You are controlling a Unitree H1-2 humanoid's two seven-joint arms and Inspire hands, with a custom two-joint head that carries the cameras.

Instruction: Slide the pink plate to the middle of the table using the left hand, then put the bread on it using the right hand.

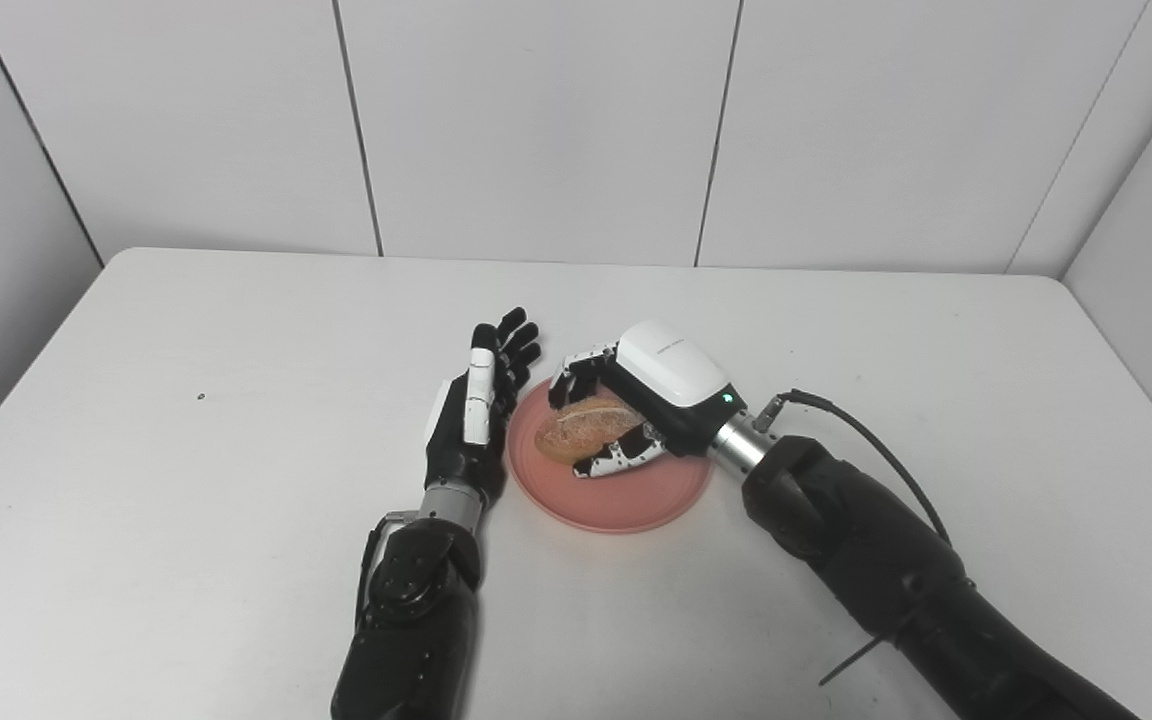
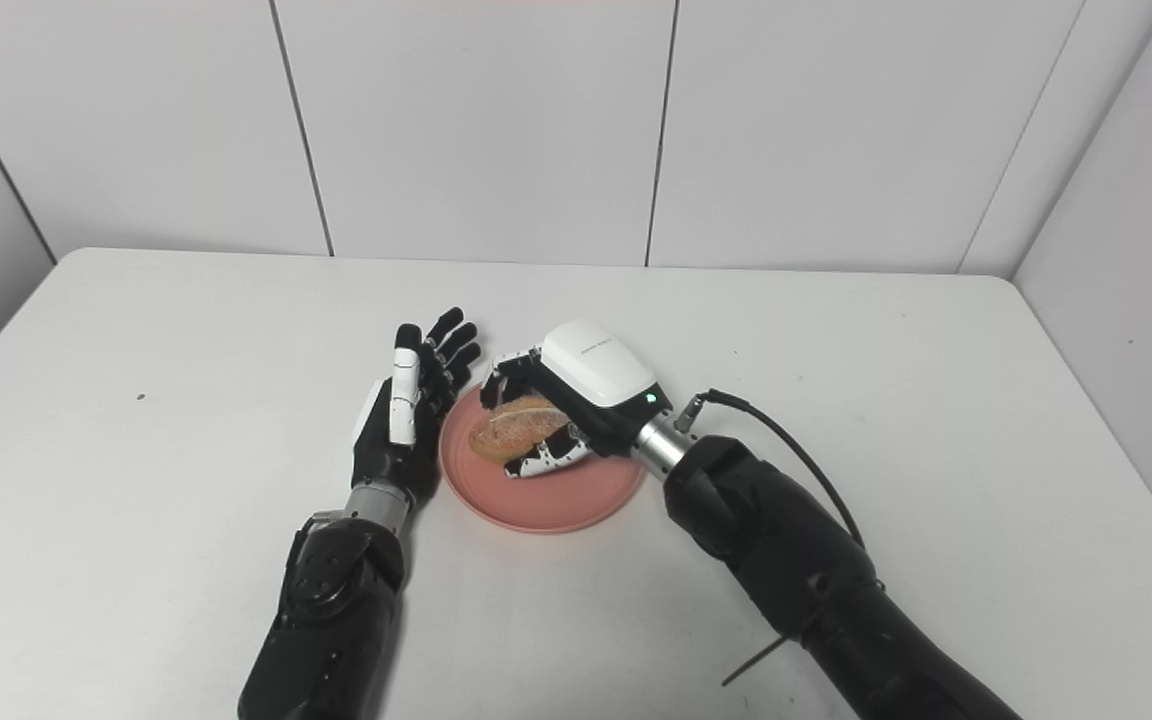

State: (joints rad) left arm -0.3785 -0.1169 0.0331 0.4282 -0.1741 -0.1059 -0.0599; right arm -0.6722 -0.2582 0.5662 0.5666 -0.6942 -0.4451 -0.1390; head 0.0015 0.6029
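Your right hand (image 1: pixel 636 405) is closed around the bread (image 1: pixel 584 428): the fingers (image 1: pixel 576 372) curl over its far side and the thumb (image 1: pixel 626 458) presses on its near side, so the loaf is clamped between them. The white back of the hand faces up and a small green light shows near the wrist. The bread is a brown, crusty roll, lying lengthwise across the grip, and it is over the far-left part of the plate (image 1: pixel 636 500). You cannot tell from these views whether the bread already touches the plate or is just above it.

The plate is pink and round, flat on the table (image 1: pixel 186 400), about in the middle of it and a little toward the near edge. Its near half is bare.

Your left hand (image 1: pixel 476 405) stands just beside the left rim of the plate, on its edge with the palm turned to the plate. Its fingers (image 1: pixel 516 345) are stretched out and a little spread, pointing away from you, and they hold nothing. You cannot see if the hand touches the rim.

Both dark forearms come in from the bottom. A black cable (image 1: pixel 866 440) runs from the right wrist along that arm. A small dark speck (image 1: pixel 200 397) is on the table, well apart to the left. Behind the table stands a white panelled wall (image 1: pixel 536 120).
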